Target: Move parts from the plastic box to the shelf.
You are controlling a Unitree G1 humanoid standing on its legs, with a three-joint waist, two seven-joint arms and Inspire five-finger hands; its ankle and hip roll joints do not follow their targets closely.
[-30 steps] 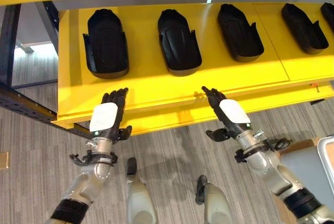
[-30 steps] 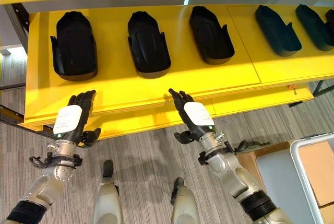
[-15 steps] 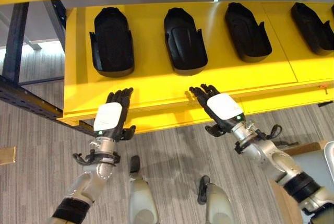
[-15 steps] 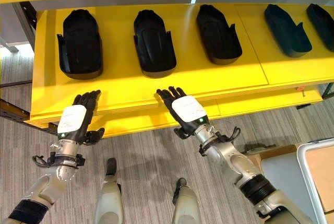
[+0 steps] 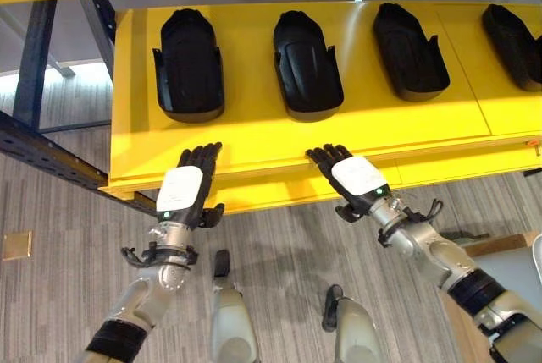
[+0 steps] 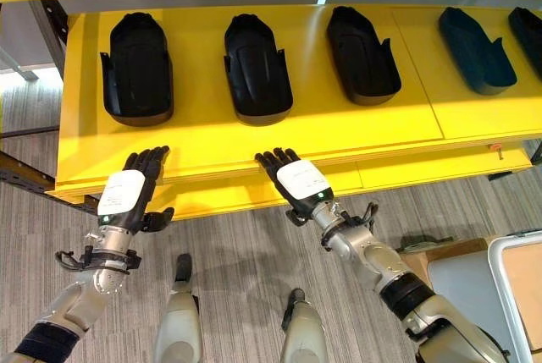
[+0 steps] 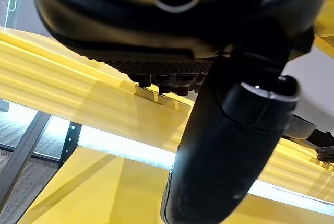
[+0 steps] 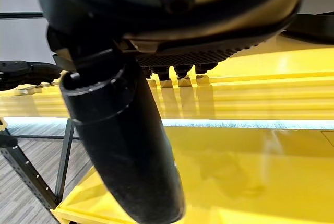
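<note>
Several black moulded parts lie in a row on the yellow shelf (image 5: 254, 139): one at the left (image 5: 190, 64), one in the middle (image 5: 307, 65), one further right (image 5: 410, 40). My left hand (image 5: 182, 194) is at the shelf's front edge, fingers straight, holding nothing. My right hand (image 5: 356, 178) is also at the front edge, below the middle part, fingers straight and empty. Each wrist view looks past its own straight fingers, left (image 7: 167, 80) and right (image 8: 177, 70), to the yellow shelf edge.
A lower yellow shelf level (image 5: 279, 194) juts out under the front edge. A dark steel frame post (image 5: 38, 58) and beam (image 5: 51, 160) stand at the left. A grey bin's rim (image 6: 500, 287) shows at the lower right. Grey carpet lies below.
The camera has shifted a little. My right hand has moved down a little at the shelf edge and twisted somewhat. My left hand has stayed at the front edge.
</note>
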